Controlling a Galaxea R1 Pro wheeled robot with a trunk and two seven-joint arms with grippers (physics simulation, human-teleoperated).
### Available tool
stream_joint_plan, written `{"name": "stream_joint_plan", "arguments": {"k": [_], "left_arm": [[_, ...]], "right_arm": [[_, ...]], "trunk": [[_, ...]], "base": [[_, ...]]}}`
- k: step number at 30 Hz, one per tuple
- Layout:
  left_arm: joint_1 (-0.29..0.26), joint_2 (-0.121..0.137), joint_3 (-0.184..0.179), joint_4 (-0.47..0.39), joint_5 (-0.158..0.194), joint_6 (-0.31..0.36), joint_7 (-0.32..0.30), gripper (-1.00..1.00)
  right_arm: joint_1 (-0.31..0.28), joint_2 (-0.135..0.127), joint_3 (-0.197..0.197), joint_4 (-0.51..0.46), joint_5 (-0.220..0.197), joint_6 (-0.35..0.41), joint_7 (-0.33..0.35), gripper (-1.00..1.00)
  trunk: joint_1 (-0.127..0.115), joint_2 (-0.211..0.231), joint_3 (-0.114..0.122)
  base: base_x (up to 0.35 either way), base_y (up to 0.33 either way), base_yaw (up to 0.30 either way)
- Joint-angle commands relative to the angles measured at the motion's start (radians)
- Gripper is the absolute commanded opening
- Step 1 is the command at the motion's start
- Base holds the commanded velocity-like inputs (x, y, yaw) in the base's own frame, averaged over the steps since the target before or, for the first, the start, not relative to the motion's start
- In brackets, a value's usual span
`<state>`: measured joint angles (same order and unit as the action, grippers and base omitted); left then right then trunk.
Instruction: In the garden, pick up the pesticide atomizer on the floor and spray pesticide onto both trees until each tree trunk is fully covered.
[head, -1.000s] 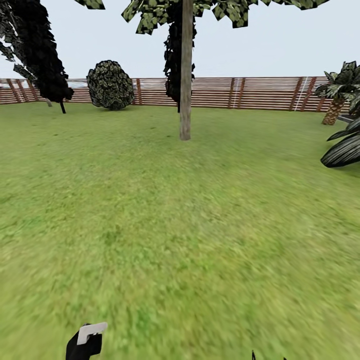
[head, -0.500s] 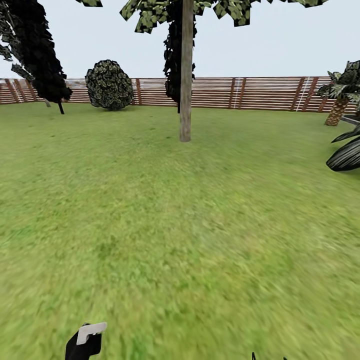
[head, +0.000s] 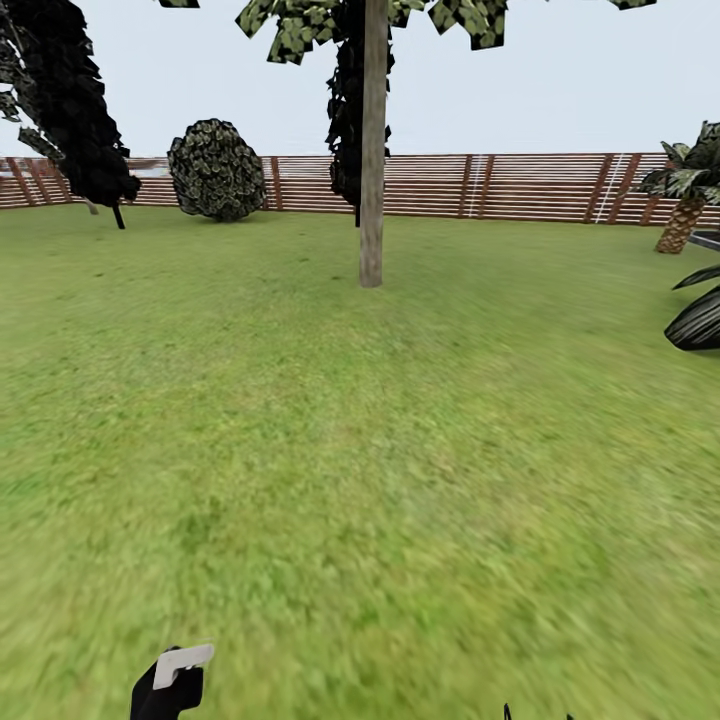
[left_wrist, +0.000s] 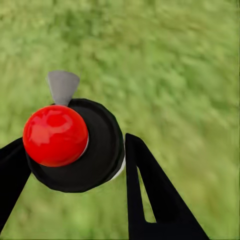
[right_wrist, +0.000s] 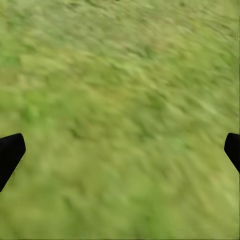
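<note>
One half-second has brought the whole head view a little nearer the garden's far side: the tree trunk (head: 371, 190) sits slightly lower and larger, the round shrub (head: 218, 170) and the dark fronds (head: 700, 318) at the right have slid outward, and the slatted fence (head: 520, 186) keeps its place behind. That reads as the base rolling forward over the lawn (head: 360, 450), so the robot is closing on a tree for spraying, though the trunk lies well ahead of both grippers and no white specks can be made out on its bark from here

The left gripper (left_wrist: 75, 165) hangs low, pointing down at the grass, its two black fingers (left_wrist: 150, 195) pressed against the pesticide atomizer (left_wrist: 77, 147), whose red knob and grey nozzle face the wrist camera; its pale nozzle (head: 183, 664) juts forward in the head view

The right gripper (right_wrist: 120, 155) also points at the grass, fingers spread wide with nothing between them
</note>
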<state>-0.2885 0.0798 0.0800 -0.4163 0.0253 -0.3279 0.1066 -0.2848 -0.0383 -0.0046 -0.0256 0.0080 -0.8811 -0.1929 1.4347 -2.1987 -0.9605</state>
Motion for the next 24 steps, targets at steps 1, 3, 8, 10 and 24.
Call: {"name": "stream_joint_plan", "arguments": {"k": [1, 3, 8, 10, 24], "left_arm": [[0.000, 0.000, 0.000, 0.001, 0.002, -0.003, 0.002, -1.00], [-0.001, 0.000, 0.000, 0.001, 0.002, -0.003, 0.002, -1.00], [-0.001, 0.000, 0.000, 0.001, 0.002, -0.003, 0.002, -1.00], [0.000, 0.000, 0.000, 0.001, 0.002, -0.003, 0.002, -1.00], [0.000, 0.000, 0.000, 0.001, 0.001, -0.003, 0.002, -1.00]], "right_arm": [[-0.001, 0.000, 0.000, 0.000, 0.001, -0.002, -0.002, 1.00], [-0.001, 0.000, 0.000, 0.000, 0.001, -0.002, -0.002, 1.00], [-0.001, 0.000, 0.000, 0.001, 0.001, -0.002, -0.002, 1.00], [-0.001, 0.000, 0.000, 0.001, 0.001, -0.002, -0.002, 1.00], [-0.001, 0.000, 0.000, 0.000, 0.001, -0.002, -0.002, 1.00]], "trunk": [[0.000, 0.000, -0.001], [0.000, 0.000, -0.001], [0.000, 0.000, -0.001], [0.000, 0.000, -0.001], [0.000, 0.000, -0.001]], "base": [[0.338, 0.000, 0.000], [0.338, 0.000, 0.000], [0.338, 0.000, 0.000], [0.338, 0.000, 0.000], [0.338, 0.000, 0.000]]}}
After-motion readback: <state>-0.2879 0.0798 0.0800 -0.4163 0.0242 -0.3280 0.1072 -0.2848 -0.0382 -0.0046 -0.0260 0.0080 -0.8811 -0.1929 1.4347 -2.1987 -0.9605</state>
